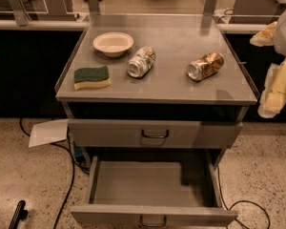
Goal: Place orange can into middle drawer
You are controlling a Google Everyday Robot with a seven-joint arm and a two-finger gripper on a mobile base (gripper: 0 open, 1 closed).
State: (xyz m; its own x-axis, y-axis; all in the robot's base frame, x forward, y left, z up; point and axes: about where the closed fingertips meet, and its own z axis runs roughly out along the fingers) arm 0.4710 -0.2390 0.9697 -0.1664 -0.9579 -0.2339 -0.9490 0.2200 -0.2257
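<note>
Orange can [205, 66] lies on its side on the right of the cabinet top [181, 87], well apart from the gripper [276, 87] at the right edge, off the cabinet. Gripper state: can't tell. Middle drawer [148, 182] is pulled open below the closed upper drawer [109, 132].

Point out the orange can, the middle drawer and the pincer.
orange can [205, 66]: camera view, middle of its side.
middle drawer [148, 185]: camera view, bare floor of the open drawer.
pincer [276, 90]: camera view, cream body at the right edge.
</note>
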